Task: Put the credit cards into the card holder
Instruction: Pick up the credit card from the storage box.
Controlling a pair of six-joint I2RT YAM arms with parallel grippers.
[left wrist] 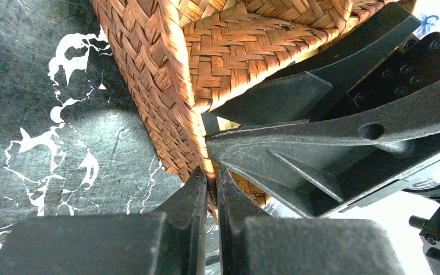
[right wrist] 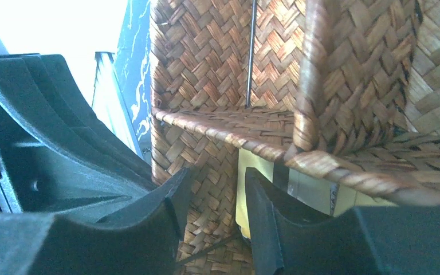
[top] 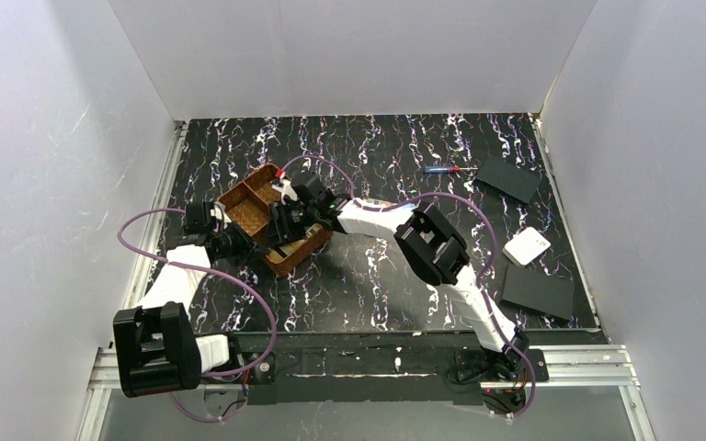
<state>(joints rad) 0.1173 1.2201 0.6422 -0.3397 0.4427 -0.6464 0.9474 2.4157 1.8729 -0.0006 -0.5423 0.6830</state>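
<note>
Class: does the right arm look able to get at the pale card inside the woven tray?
Probably yes: the right gripper is inside the woven tray, and the pale card shows between its open fingers.

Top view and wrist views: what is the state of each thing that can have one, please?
left gripper: shut on the wall of the tray.
right gripper: open, reaching into the tray beside a yellow card.
tray: held by one wall, at least one card inside.
yellow card: loose in the tray, not gripped.
white box: lying flat, untouched.
</note>
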